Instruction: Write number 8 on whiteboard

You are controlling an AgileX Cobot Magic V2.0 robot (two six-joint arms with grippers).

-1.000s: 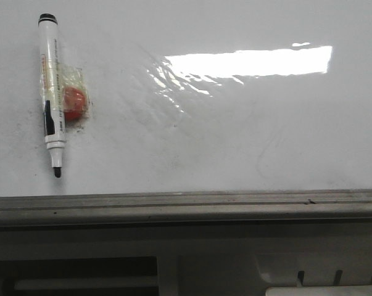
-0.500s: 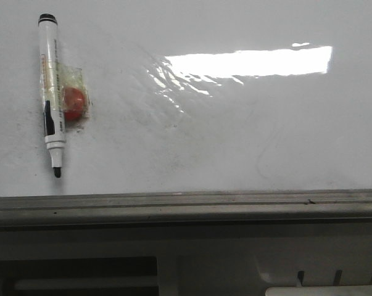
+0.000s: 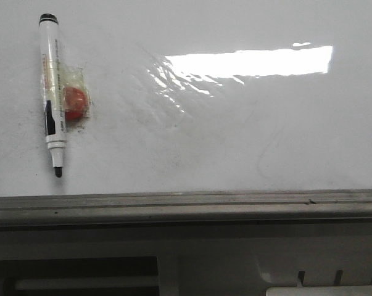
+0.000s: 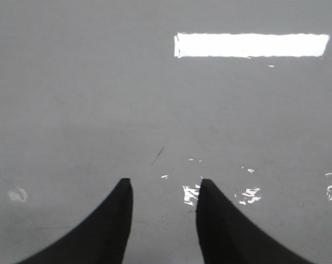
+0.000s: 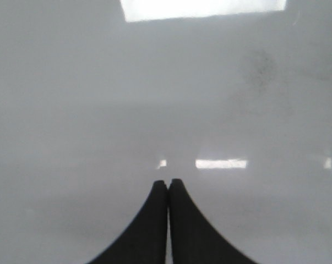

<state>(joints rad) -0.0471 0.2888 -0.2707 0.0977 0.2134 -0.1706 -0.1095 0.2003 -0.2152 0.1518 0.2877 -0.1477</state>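
Observation:
The whiteboard (image 3: 235, 142) fills the front view, glossy white with faint grey smudges and a bright glare strip; its grey frame strip (image 3: 186, 203) runs along the near edge. No number 8 shows on it. A white marker pen (image 3: 52, 92) with a black tip lies at the left, taped to a red round piece (image 3: 74, 103). Neither gripper shows in the front view. My left gripper (image 4: 164, 184) is open and empty over bare board. My right gripper (image 5: 169, 182) is shut and empty over bare board (image 5: 154, 99).
Below the frame strip lies a pale ledge (image 3: 186, 259) with dark slots. A short thin dark stroke (image 4: 157, 156) marks the board just ahead of the left fingers. A faint grey smudge (image 5: 259, 69) shows in the right wrist view.

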